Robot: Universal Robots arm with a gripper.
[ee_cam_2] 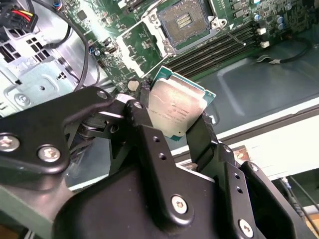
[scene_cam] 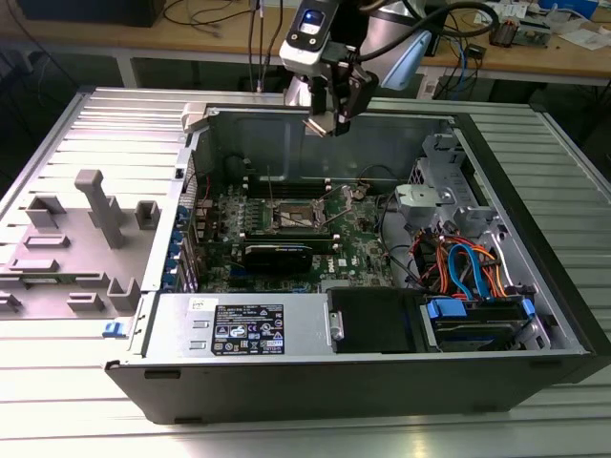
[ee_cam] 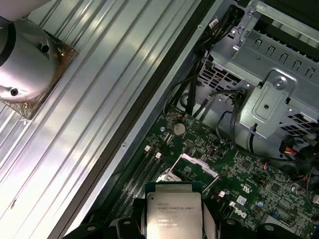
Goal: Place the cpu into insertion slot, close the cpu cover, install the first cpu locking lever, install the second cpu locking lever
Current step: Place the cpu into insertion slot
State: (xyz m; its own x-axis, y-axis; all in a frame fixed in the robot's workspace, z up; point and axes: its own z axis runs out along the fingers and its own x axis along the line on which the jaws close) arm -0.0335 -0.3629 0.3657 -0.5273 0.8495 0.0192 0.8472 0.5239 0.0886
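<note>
The open computer case (scene_cam: 334, 382) is lying on the ribbed metal table (scene_cam: 286, 434). Inside the case, a green motherboard (scene_cam: 368, 240), a black graphics card (scene_cam: 277, 256) and orange and blue cables (scene_cam: 468, 262) are showing. Outside the case, at the exterior view's left, a grey plastic fixture (scene_cam: 100, 205) is standing.

We saw gripper (ee_cam_2: 175, 110) black, matte; fingers (ee_cam_2: 149, 149) angular; screws (ee_cam_2: 179, 204) silver, cross-head; wrist housing (scene_cam: 310, 33) white, blue-lit; arm (scene_cam: 389, 36) grey; cable (scene_cam: 456, 10) black.
</note>
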